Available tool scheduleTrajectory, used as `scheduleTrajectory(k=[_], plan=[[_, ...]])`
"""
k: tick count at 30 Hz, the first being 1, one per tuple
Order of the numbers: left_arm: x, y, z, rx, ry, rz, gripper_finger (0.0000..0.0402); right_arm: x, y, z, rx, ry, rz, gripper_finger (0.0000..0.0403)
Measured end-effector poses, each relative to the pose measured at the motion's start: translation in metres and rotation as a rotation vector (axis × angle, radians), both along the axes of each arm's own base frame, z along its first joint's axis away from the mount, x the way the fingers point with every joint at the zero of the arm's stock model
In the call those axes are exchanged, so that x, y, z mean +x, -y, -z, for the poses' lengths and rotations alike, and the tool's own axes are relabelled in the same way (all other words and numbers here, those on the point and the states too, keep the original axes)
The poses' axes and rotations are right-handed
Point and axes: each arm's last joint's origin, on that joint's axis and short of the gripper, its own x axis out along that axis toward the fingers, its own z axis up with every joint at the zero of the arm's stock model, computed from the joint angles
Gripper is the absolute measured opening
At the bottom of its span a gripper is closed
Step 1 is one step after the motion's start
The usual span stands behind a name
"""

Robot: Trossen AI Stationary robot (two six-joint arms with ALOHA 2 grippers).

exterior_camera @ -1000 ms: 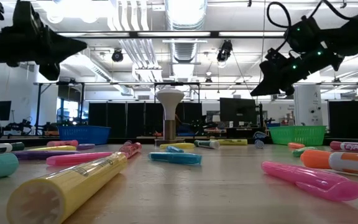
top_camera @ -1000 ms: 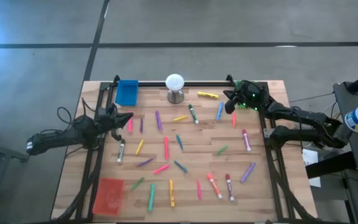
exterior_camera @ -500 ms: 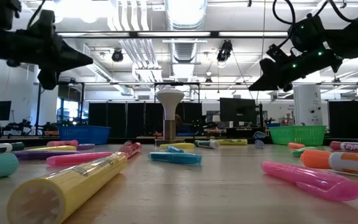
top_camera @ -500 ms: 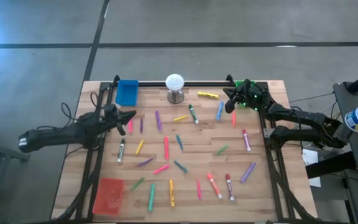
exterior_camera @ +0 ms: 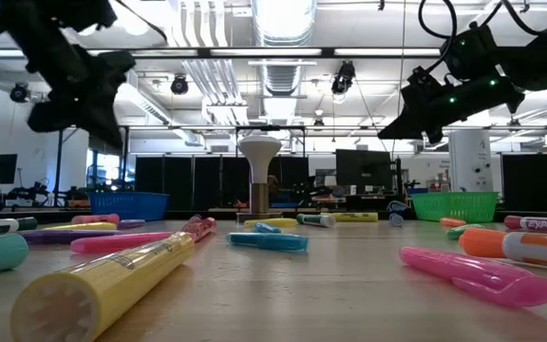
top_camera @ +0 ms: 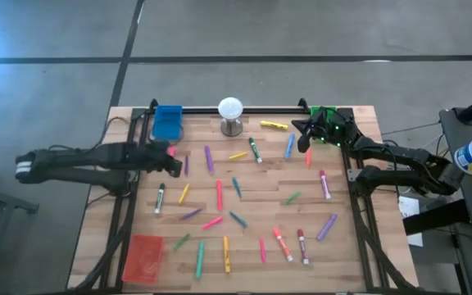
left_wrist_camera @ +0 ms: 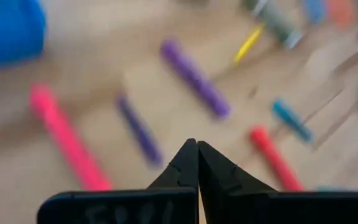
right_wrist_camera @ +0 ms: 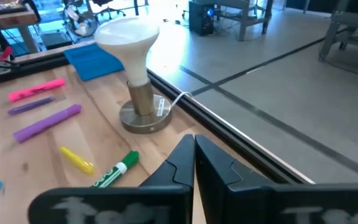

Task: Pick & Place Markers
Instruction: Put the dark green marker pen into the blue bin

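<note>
blue tray [top_camera: 168, 122] – sitting just beside left gripper [top_camera: 175, 168], nothing visible inside | markers [top_camera: 219, 195] lying across wooden table [top_camera: 342, 254] | both grippers – right gripper [top_camera: 301, 141] too – pressed together, holding nothing

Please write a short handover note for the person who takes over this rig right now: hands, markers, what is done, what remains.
Left hand: shut, empty, above the table's left side near the pink marker and thin purple marker.
Right hand: shut, empty, raised at the far right by the green tray.
Markers: all scattered loose on the wooden table.
Done: none visibly placed in the blue tray or red tray.
Left: pick and place every marker.
</note>
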Motion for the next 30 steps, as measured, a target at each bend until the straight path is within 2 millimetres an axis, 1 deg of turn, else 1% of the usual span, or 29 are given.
scheduleTrajectory(k=[3,6,9,13,16,20,27,30], plan=[[0.006,0.004,-0.011,-0.147,-0.144,-0.041,0.0012,0.000,-0.001,0.001,0.006,-0.004,-0.013,0.0008],[0.014,0.008,-0.015,-0.219,-0.289,-0.058,0.0034,0.000,-0.001,0.001,-0.004,-0.009,-0.028,0.0008],[0.023,0.009,-0.020,-0.245,-0.331,-0.089,0.0055,0.000,-0.001,0.001,-0.013,-0.015,-0.031,0.0008],[0.026,0.011,-0.016,-0.298,-0.344,-0.138,0.0069,0.000,-0.001,0.001,-0.011,-0.014,-0.036,0.0008],[0.024,0.014,-0.009,-0.340,-0.361,-0.164,0.0071,0.001,-0.002,0.001,-0.007,-0.012,-0.064,0.0008],[0.020,0.018,0.005,-0.378,-0.391,-0.197,0.0071,0.001,-0.003,0.002,0.000,-0.005,-0.106,0.0008],[0.011,0.020,0.035,-0.401,-0.424,-0.256,0.0071,0.001,-0.004,0.004,0.003,-0.025,-0.114,0.0008],[0.006,0.020,0.044,-0.411,-0.438,-0.293,0.0071,0.001,-0.004,0.004,0.004,-0.031,-0.115,0.0008]])
